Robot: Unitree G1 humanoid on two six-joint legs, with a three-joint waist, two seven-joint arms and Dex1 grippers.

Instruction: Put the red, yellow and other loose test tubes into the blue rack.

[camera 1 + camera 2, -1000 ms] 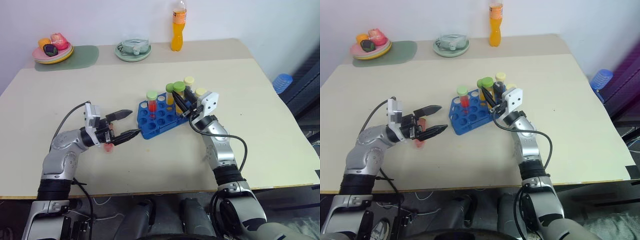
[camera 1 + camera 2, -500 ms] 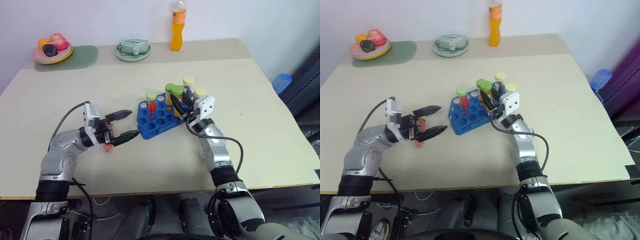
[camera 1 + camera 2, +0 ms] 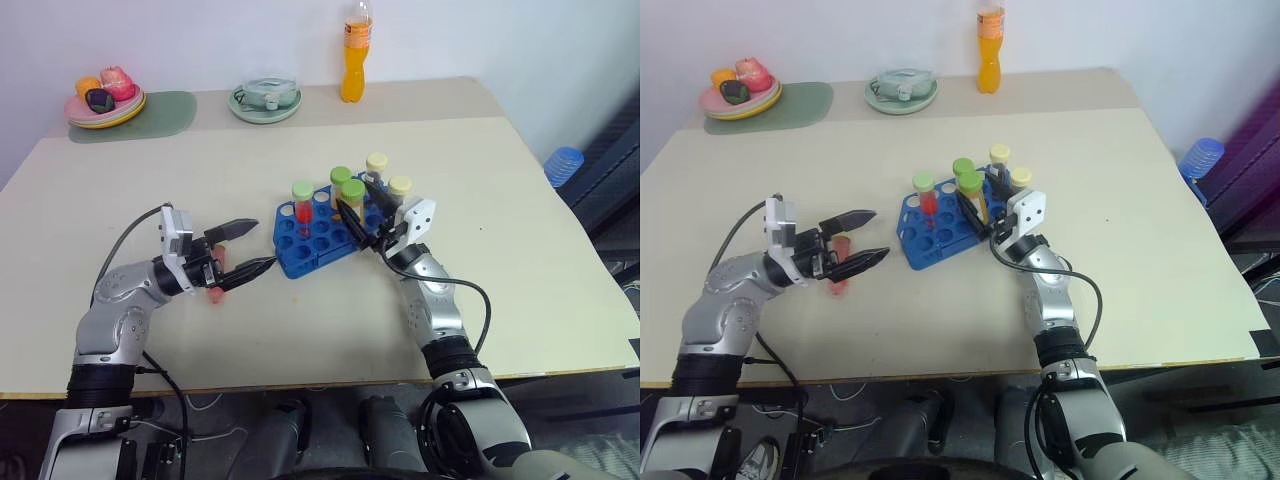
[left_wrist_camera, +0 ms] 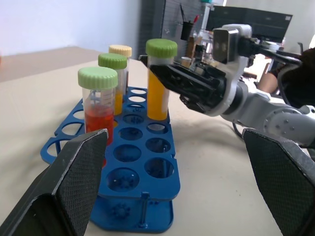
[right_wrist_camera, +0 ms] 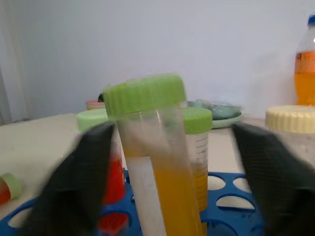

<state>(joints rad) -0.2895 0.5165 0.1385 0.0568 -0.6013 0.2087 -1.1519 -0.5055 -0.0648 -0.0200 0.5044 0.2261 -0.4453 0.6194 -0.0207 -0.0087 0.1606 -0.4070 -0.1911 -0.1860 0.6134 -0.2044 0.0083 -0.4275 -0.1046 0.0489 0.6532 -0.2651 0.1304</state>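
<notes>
Standing in blue rack (image 3: 318, 236), five tubes (image 3: 352, 203), bottle (image 3: 356, 52) behind

Bright blue rack (image 3: 318, 235) with rows of round holes. Red-filled tube (image 3: 303, 205) with a pale green cap; two yellow-orange tubes (image 3: 352, 200) with green caps; two more tubes (image 3: 377, 166) with pale yellow caps. Small reddish tube (image 3: 215, 292) lying on the beige desk (image 3: 500, 200). Black fingers (image 4: 74, 177) with a fine cross-hatch texture. Orange drink bottle (image 3: 355, 60). Pink and yellow plates (image 3: 105, 105) on a grey-green mat (image 3: 165, 115).
</notes>
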